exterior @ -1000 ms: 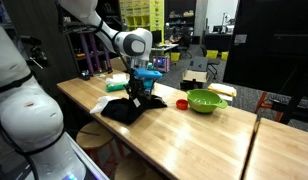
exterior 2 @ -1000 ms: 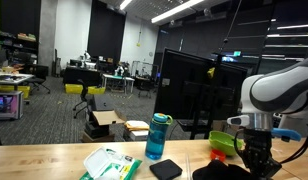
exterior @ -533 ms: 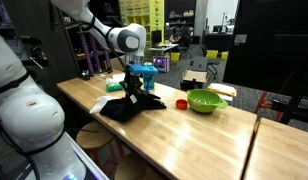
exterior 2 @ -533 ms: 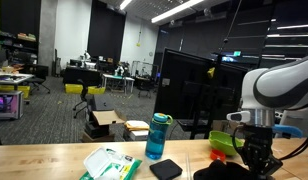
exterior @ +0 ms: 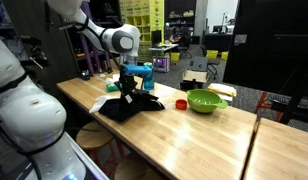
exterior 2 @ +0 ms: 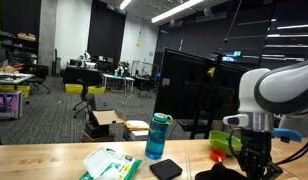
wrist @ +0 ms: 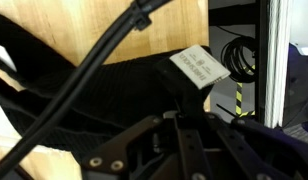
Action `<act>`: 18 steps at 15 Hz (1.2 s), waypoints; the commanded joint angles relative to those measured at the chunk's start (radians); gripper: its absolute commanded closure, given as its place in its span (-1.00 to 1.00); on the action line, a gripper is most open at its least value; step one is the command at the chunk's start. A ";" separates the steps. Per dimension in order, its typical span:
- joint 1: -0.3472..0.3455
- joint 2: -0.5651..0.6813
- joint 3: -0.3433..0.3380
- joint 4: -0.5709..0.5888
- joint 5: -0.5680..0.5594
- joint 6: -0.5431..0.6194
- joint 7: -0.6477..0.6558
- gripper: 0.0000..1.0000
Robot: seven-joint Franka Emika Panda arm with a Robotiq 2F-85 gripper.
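gripper (exterior: pixel 129 92) is on the black cloth (exterior: pixel 124 108) at the left end of the desk (exterior: pixel 194 140). in the wrist view the fingers (wrist: pixel 144 140) come together on a fold of the cloth just below its white label (wrist: pixel 201 68), so they look pinched shut on fabric, though the contact itself is dark and hard to read.

progress, judged: grasp looks made and the cloth is drawn up into a small peak under the gripper. most of it lies spread and crumpled on the desk, only the gripped part clear of the surface. so early stage: picked at, not fully lifted off, not folded, not moved anywhere.

around it: green bowl (exterior: pixel 205 100) to the right, well apart, with a small red thing (exterior: pixel 181 103) between bowl and cloth. white packet (exterior: pixel 101 103) just left of the cloth, edge touching or nearly. in an exterior view a blue bottle (exterior 2: pixel 157 137) stands upright beyond a flat black pad (exterior 2: pixel 166 168).
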 commanded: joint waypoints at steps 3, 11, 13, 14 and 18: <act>0.023 0.000 0.067 -0.081 -0.112 0.195 0.198 0.96; 0.029 0.054 0.132 -0.100 -0.392 0.286 0.598 0.96; 0.042 0.066 0.134 -0.078 -0.373 0.235 0.633 0.96; 0.048 0.069 0.135 -0.066 -0.362 0.212 0.645 0.96; 0.074 0.071 0.139 -0.023 -0.333 0.128 0.692 0.96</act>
